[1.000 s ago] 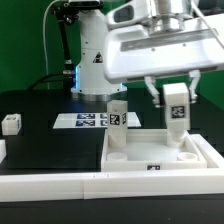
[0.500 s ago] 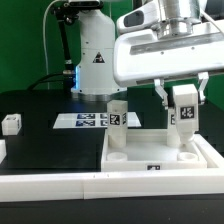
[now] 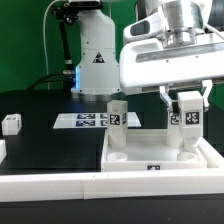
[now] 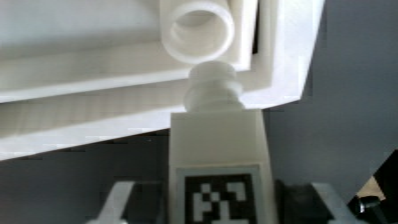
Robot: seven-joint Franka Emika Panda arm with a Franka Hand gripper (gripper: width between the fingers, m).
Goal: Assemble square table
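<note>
Hand (image 3: 186, 103): pinching a white tagged leg post (image 3: 186, 118) between its two fingers, post upright with its tag facing the exterior camera
Hand, wrist view: fingers sit on either side of the post's tagged face (image 4: 217, 190), and the post's peg end (image 4: 210, 88) points at the slab
Square slab (image 3: 150, 160): lies flat on the black bench, directly under the hand, tag on its near edge
Held post against slab: hangs above the corner socket (image 3: 188, 155) on the exterior view's right; in the wrist view the peg shows beside the round socket hole (image 4: 199, 28), not inside it
Other leg (image 3: 118, 120): stands upright at the slab's corner on the exterior view's left
Spare part (image 3: 12, 123): small tagged white piece, well apart on the bench, on the exterior view's left
Marker board (image 3: 82, 120): flat behind the slab
Step in hand: probably seating the second leg
Next move calls for: centring the peg over the hole, lowering it straight, then likely turning it home
</note>
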